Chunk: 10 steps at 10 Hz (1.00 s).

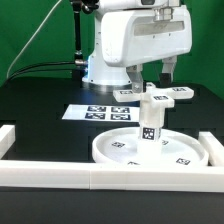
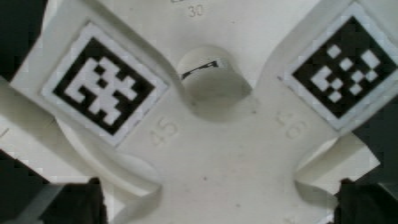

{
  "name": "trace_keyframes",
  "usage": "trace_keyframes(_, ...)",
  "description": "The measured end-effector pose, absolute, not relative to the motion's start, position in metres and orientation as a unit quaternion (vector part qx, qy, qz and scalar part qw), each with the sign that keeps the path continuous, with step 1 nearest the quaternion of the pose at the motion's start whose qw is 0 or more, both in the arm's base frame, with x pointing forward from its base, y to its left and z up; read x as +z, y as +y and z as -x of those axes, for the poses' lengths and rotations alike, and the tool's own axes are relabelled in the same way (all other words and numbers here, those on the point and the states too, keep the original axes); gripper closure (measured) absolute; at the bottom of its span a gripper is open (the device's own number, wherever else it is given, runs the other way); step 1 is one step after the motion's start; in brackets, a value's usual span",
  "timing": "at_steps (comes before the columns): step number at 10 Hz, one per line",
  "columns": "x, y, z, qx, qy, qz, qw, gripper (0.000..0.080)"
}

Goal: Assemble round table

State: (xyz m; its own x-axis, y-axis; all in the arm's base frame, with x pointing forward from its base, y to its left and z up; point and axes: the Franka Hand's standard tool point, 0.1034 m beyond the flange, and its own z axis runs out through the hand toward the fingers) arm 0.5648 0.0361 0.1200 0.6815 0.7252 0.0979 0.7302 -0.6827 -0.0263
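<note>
Two fingers stand wide apart (holding nothing) above the cross-shaped foot.

Set back past the white rail, the exterior camera looks slightly downward across the black table and the round disc to the cross-shaped foot on its post. The robot's base stands behind the foot. This view is far enough off to take in the whole set. The wrist camera hangs directly over the foot, facing straight down, so near that two tags on the foot span the picture. The foot is what both views share.
</note>
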Motion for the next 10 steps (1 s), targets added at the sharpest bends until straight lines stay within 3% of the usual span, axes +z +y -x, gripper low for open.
trace_keyframes(8, 0.103, 0.032, -0.56, -0.027, -0.389, 0.92, 0.034, 0.015)
trace_keyframes(10, 0.104, 0.031, -0.56, -0.027, -0.389, 0.92, 0.034, 0.0358)
